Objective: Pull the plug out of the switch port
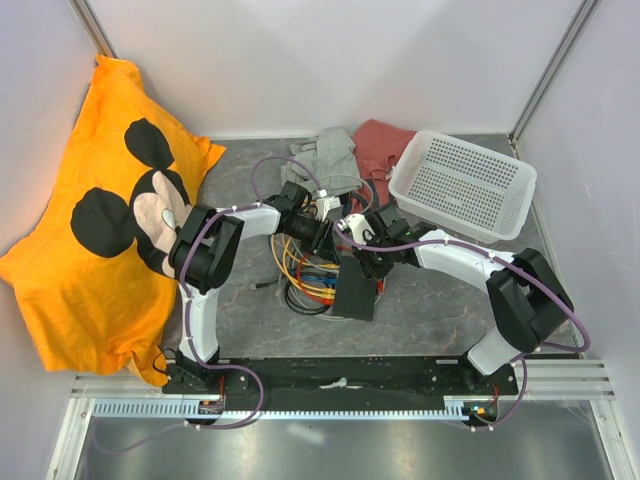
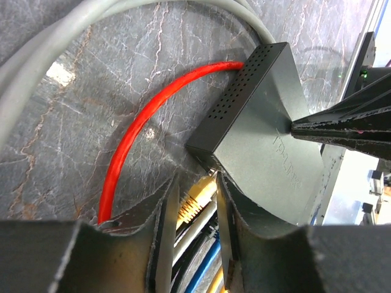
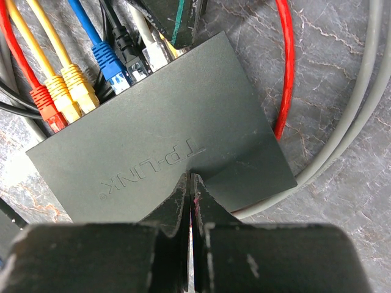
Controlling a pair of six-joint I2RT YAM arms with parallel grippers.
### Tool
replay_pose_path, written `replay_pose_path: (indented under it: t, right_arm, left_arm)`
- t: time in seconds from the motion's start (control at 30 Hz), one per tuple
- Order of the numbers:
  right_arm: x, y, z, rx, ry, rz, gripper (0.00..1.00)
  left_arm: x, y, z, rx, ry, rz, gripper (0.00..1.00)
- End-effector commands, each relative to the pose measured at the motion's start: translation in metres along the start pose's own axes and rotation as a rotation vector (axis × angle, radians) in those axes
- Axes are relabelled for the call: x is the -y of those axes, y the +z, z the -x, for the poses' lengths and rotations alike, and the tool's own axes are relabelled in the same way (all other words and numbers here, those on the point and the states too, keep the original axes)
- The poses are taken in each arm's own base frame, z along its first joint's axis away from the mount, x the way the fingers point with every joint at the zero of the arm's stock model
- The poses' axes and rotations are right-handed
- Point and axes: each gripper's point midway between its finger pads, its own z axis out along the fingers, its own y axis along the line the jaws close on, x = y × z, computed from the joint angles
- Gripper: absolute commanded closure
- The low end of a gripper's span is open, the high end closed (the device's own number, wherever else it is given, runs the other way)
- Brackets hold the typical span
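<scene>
Grey marbled bench point(image 2: 73, 140) below: the left tool point(image 2: 197, 182) closely flanks a yellow plug point(image 2: 197, 204), pinching or not I can't tell, at the switch port point(image 2: 212, 173) in the edge of the black box point(image 3: 153, 134). The right tool point(image 3: 190, 180), closed tight, presses on the box's top.

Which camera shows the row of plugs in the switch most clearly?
The right wrist view: the plugs line up along the switch edge, each colour distinct. The left wrist view shows mainly one yellow plug, flanked by the left hand. In the top view the switch is small and its plugs are lost among cables.
</scene>
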Motion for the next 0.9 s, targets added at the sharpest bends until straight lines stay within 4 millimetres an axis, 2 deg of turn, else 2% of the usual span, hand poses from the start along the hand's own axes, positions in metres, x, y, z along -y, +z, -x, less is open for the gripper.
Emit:
replay_pose_path:
  t: [0.0,0.2,0.37,0.47,0.7,0.87]
  right_arm:
    - [0.007,0.007,-0.032,-0.1,-0.009,-0.031,1.0]
    - [0.008,0.007,-0.032,-0.096,-0.012,-0.035,1.0]
    - [0.009,0.007,-0.031,-0.095,-0.011,-0.039,1.0]
    - [0.008,0.007,-0.031,-0.095,-0.012,-0.038,1.0]
    - [0.008,0.007,-0.032,-0.098,-0.011,-0.036,1.0]
    - [0.008,0.007,-0.032,-0.096,-0.012,-0.038,1.0]
  left_arm:
    - [-0.016,0.006,-0.028,-0.083,-0.03,0.017,0.62]
    - [-0.004,0.009,-0.031,-0.103,-0.034,-0.074,0.59]
    - [-0.007,0.013,-0.049,-0.149,-0.051,-0.089,0.62]
    - [-0.01,0.014,-0.052,-0.161,-0.068,-0.08,0.63]
    - [-0.013,0.015,-0.047,-0.155,-0.085,-0.076,0.63]
    - [-0.013,0.017,-0.044,-0.153,-0.089,-0.074,0.68]
